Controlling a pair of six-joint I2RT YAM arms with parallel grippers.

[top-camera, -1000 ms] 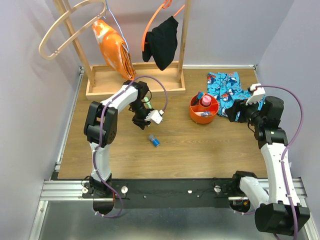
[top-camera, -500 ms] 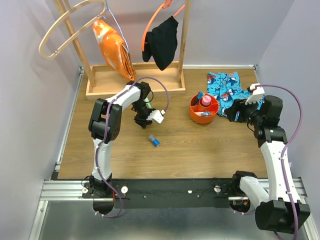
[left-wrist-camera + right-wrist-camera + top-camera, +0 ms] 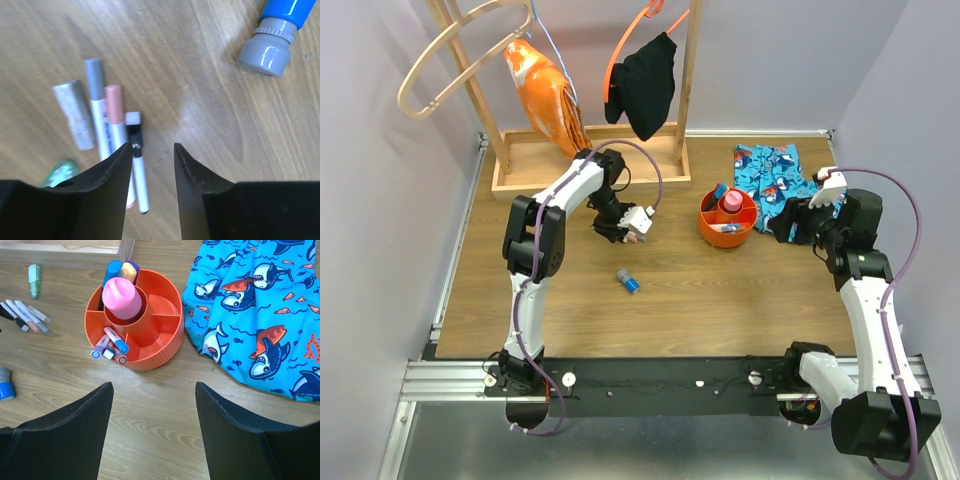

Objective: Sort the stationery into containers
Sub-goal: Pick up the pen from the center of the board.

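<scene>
Several loose pens lie on the wooden table under my left gripper (image 3: 152,150), which is open and empty just above them. They are a black-and-white pen (image 3: 136,160) beside the left finger, a pink-capped marker (image 3: 116,125), a grey-capped marker (image 3: 96,115) and a short grey tube (image 3: 75,115). A blue marker (image 3: 628,282) with a grey cap lies apart, nearer the arms. The orange tub (image 3: 150,350) holds a pink tube (image 3: 122,295) and several pens (image 3: 110,345). My right gripper (image 3: 152,390) is open and empty, right of the tub (image 3: 727,230).
A small green item (image 3: 33,280) lies by the loose pens. A blue shark-print cloth (image 3: 260,315) lies right of the tub. The wooden rack tray (image 3: 535,180) stands at the back, with an orange garment (image 3: 545,90) and a black one (image 3: 645,80) hanging above.
My left gripper has shifted a little to the right and toward the back over the loose pens. The right arm has barely moved.
</scene>
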